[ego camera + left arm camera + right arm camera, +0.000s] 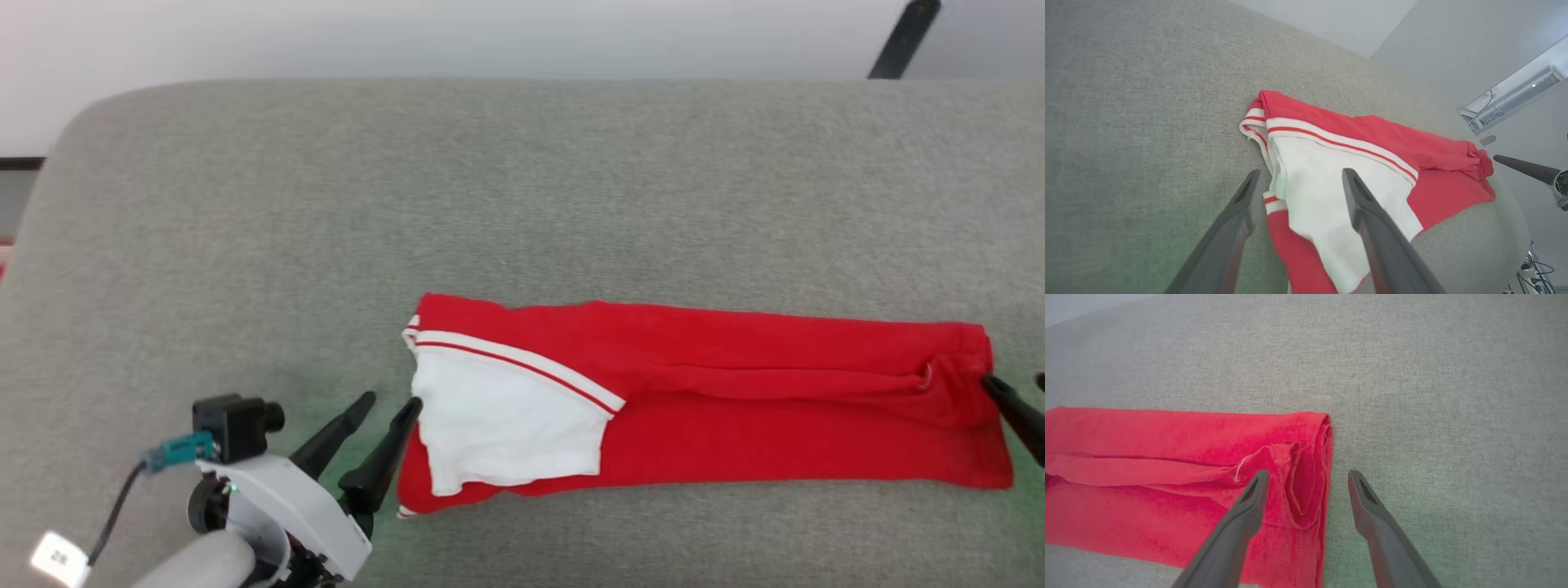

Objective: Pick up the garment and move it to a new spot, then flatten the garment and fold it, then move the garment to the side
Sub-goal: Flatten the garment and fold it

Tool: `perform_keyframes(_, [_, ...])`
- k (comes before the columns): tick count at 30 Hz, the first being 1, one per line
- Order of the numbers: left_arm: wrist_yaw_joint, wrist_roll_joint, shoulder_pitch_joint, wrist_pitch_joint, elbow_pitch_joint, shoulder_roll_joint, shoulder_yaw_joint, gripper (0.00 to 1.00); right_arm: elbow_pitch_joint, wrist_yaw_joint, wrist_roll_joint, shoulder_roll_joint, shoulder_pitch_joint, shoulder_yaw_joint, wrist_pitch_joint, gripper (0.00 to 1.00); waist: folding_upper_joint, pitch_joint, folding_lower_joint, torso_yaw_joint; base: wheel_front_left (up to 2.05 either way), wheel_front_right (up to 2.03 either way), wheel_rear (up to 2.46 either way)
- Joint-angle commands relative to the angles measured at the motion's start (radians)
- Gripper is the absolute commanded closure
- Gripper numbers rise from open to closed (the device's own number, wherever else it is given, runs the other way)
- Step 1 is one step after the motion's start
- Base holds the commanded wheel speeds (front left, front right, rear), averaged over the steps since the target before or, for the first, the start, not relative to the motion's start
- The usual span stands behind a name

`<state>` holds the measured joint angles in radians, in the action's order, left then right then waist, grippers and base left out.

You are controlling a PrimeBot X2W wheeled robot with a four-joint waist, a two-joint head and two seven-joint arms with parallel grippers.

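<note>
Folding stage: I judge the garment [735, 392] to be flattened and doubled lengthwise into one long band, so the step in hand is the crosswise fold, end over end.
Next move: it calls for the right pincer alone to close on its end, then for that end to be lifted and carried over the other without dragging the band askew (the loose inner flap near the right end could slip out).
Left pincer [393, 400]: spread wide, holding nothing; in my left wrist view one finger is over bare cushion [408, 188] and the other over the white sleeve [498, 425], so the garment's left edge runs between them.
Contact on the left: from the head view the inner fingertip lines up with the sleeve's edge, though it hovers above the cloth without touching it.
Right pincer [1015, 380]: also spread and empty; in my right wrist view one finger is over red cloth, the other over bare cushion, the folded right hem [1327, 457] between them.
Garment position: lying flat across the near half of the cushion, sleeve and striped trim [522, 363] at its left end, plain red toward the right.
Far side: the cushion's grey fabric runs on beyond the band.
</note>
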<state>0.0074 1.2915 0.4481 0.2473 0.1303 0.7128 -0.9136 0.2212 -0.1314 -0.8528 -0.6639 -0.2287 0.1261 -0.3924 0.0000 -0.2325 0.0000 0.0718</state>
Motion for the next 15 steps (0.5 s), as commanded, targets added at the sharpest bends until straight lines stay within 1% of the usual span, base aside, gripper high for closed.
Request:
perform_keyframes(1, [0.018, -0.021, -0.030, 0.010, 0.012, -0.016, 0.024, 0.00, 0.010, 0.002, 0.006, 0.006, 0.019, -0.026, -0.011, 0.00, 0.0000, 0.014, 0.0000, 0.029, 0.00, 0.00, 0.00])
perform_keyframes(3, [0.032, -0.045, -0.057, 0.016, 0.026, -0.048, 0.059, 0.00, 0.027, 0.002, 0.006, 0.009, 0.033, -0.054, -0.027, 0.00, 0.0000, 0.016, 0.0000, 0.047, 0.00, 0.00, 0.00])
perform_keyframes(5, [0.047, -0.095, -0.083, 0.018, 0.034, -0.086, 0.134, 0.00, 0.041, 0.002, 0.010, 0.007, 0.044, -0.078, -0.048, 0.00, 0.0000, 0.016, 0.0000, 0.067, 0.00, 0.00, 0.00])
perform_keyframes(8, [0.053, -0.185, -0.149, 0.016, 0.036, -0.157, 0.255, 0.00, 0.059, 0.002, 0.007, 0.018, 0.056, -0.100, -0.084, 0.00, 0.0000, 0.020, 0.0000, 0.094, 0.00, 0.00, 0.00])
perform_keyframes(11, [0.061, -0.331, -0.188, 0.016, 0.037, -0.202, 0.341, 0.00, 0.079, 0.002, 0.000, 0.032, 0.052, -0.119, -0.116, 0.00, 0.0000, 0.023, 0.0000, 0.115, 0.00, 0.00, 0.00])
perform_keyframes(15, [0.079, -0.529, -0.223, 0.016, 0.025, -0.253, 0.427, 0.00, 0.110, 0.002, 0.018, 0.041, 0.023, -0.127, -0.163, 0.00, 0.0000, 0.022, 0.0000, 0.130, 0.00, 0.00, 0.00])
